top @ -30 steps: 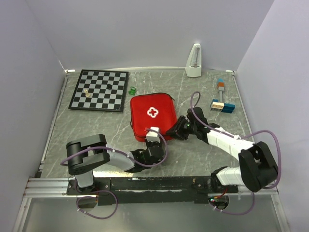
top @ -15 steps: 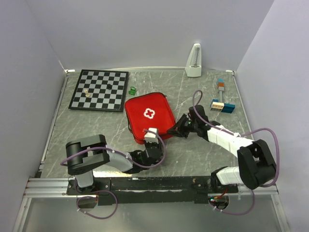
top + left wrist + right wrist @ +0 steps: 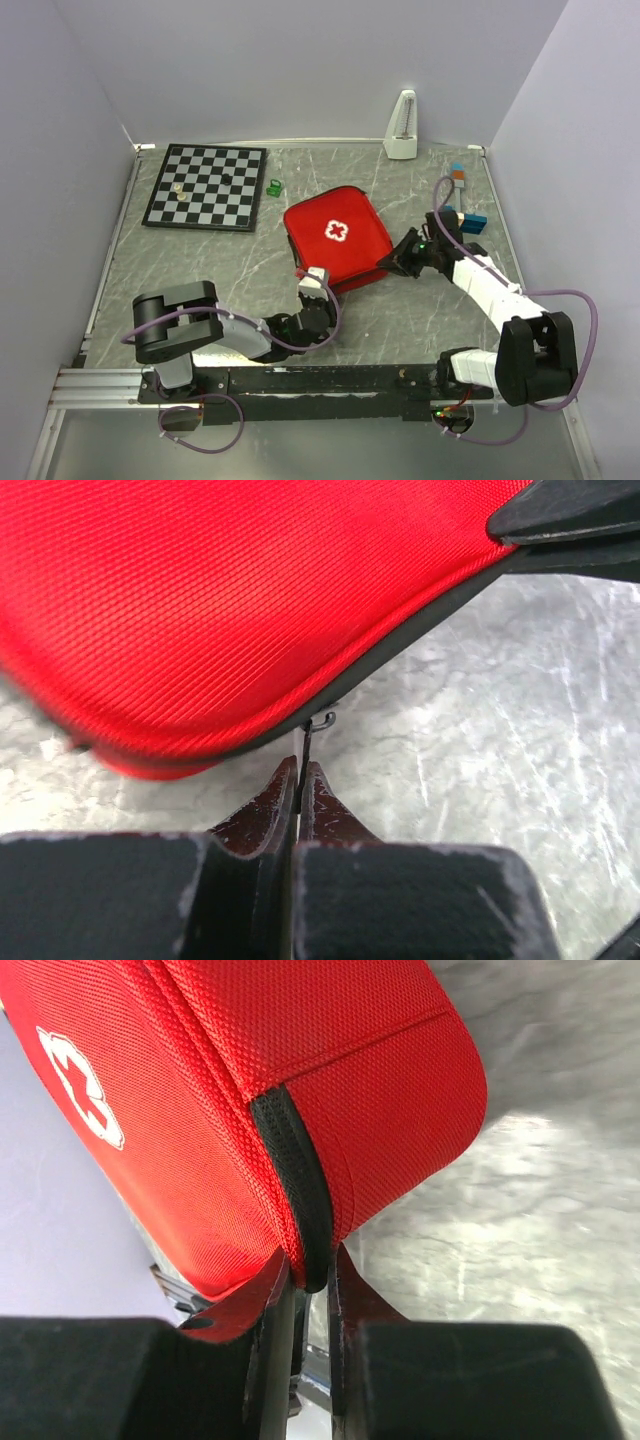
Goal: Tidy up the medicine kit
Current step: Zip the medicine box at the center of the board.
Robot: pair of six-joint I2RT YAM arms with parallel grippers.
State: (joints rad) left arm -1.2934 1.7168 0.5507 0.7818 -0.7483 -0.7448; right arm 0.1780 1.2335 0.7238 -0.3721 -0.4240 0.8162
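The red zip-up medicine kit with a white cross (image 3: pixel 338 235) lies near the middle of the grey stone desk (image 3: pixel 190 270). The left hand (image 3: pixel 298 778) is closed tight on its thin metal zip pull (image 3: pixel 309 736) — the right hand (image 3: pixel 310 1265) pinches its black zip edge (image 3: pixel 290 1150).

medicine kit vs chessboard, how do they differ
The medicine kit is red with a white cross; the chessboard is black-and-white checked. The kit is padded and thick, the board thin and flat. The kit lies skewed, the board squarer to the table edge. Both are roughly rectangular.
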